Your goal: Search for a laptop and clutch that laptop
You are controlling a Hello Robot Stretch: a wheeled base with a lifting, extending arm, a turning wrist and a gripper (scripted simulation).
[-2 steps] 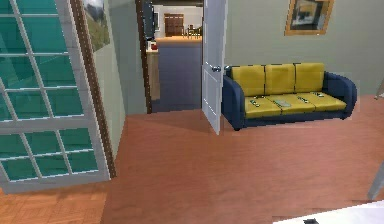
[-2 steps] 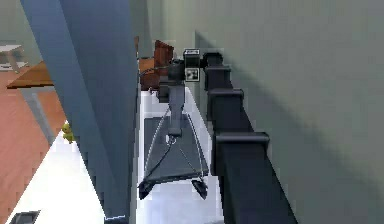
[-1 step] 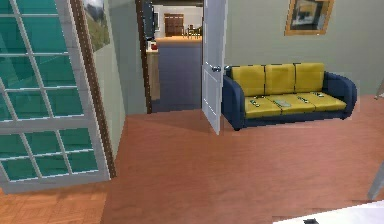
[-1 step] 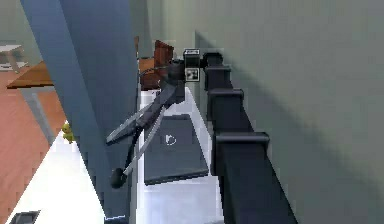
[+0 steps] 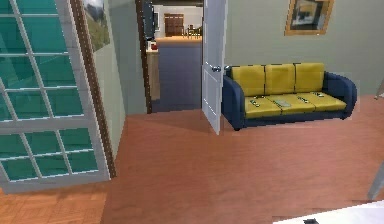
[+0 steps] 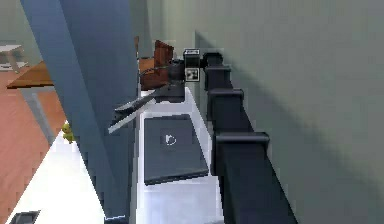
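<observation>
Laptop (image 6: 173, 148) noted flat on white table (image 6: 70, 182), just beside arm (image 6: 240, 140). Claw (image 6: 170, 80) is set farther out. Nothing is held. Arm judged best retracted until claw is centred over the lid.

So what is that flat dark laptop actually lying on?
The laptop lies flat on a white tabletop, next to the robot's dark arm. The patch of tabletop directly beneath it is covered by the laptop itself, so anything under it can't be seen.
</observation>
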